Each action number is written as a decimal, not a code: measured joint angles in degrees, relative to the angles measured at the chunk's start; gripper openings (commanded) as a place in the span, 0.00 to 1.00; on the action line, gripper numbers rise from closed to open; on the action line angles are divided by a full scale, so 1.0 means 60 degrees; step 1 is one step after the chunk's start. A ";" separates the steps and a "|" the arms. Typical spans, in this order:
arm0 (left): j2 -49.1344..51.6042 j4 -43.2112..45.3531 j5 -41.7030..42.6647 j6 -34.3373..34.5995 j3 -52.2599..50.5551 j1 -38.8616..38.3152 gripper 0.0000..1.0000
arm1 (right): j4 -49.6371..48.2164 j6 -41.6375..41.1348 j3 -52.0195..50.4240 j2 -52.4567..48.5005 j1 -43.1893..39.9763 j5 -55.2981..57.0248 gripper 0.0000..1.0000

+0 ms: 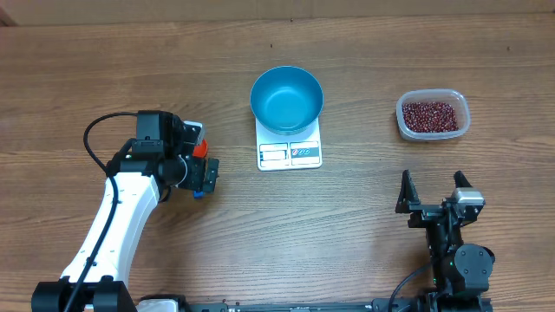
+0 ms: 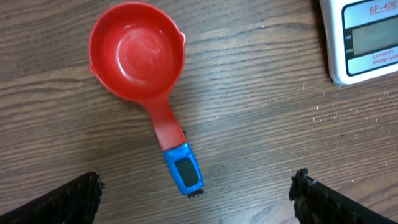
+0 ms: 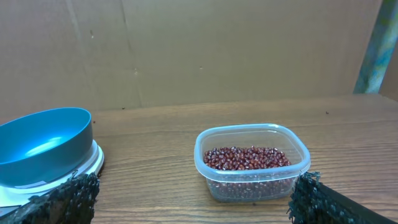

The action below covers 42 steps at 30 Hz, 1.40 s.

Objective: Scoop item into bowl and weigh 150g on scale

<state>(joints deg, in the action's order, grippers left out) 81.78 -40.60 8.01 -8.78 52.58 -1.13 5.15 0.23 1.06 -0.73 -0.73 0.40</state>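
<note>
The red scoop [image 2: 138, 53] is lying flat on the surface [image 2: 267, 130], right under the left gripper [image 2: 198, 186]. In the left wrist view its round cup is sitting at 11 o'clock. Its handle is running down toward 5 o'clock and ending in a blue tip [image 2: 183, 171]. That tip is lying about in the middle between the two black fingers [image 2: 68, 202], and neither finger is touching it. The handle is crossing the gap almost straight, only a little slanted. So I think the gripper is needing to go straight down, with maybe a tiny turn, before it squeezes.

The left gripper is standing wide open and holding nothing. In the overhead view the left arm is reaching up from 7 o'clock and bending so the gripper is pointing down at the scoop. This arm is much nearer the scoop than the other one.

The right gripper [image 1: 431, 179] is also wide open and empty. It is waiting low at 5 o'clock with its fingers pointing toward 12 o'clock, at the clear tub [image 1: 465, 108]. The beans [image 1: 429, 114] are all lying in that tub.

The blue bowl [image 1: 286, 97] is sitting empty on the white scale [image 1: 290, 154], at 2 o'clock from the left gripper. The tub is sitting at 3 o'clock from the bowl, well apart.
</note>
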 measured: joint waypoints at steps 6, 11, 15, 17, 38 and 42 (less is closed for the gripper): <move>0.0000 -0.0007 -0.0007 0.0372 0.0004 0.0000 1.00 | 0.0000 0.0000 0.0000 0.0000 0.0000 0.0000 1.00; 0.0000 -0.0025 -0.0007 0.0641 0.0004 0.0000 1.00 | 0.0000 0.0004 0.0000 0.0000 0.0000 0.0000 1.00; 0.0000 -0.0022 -0.0007 0.0907 0.0007 0.0047 1.00 | 0.0000 0.0004 0.0000 0.0000 0.0000 0.0000 1.00; 0.0000 -0.0025 -0.0015 0.0980 0.0007 0.0171 1.00 | 0.0000 0.0000 0.0000 0.0000 0.0000 0.0000 1.00; 0.0011 -0.1472 -0.0980 0.1668 0.1413 0.0962 0.99 | 0.0000 0.0004 0.0000 0.0000 0.0000 0.0004 1.00; 0.0018 -0.1858 -0.1067 0.1694 0.2106 0.0962 0.99 | -0.0004 0.0000 0.0000 0.0000 0.0000 0.0004 1.00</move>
<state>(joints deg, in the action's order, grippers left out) 81.89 -51.75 1.61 1.39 65.21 4.64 5.13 0.23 1.06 -0.73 -0.73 0.43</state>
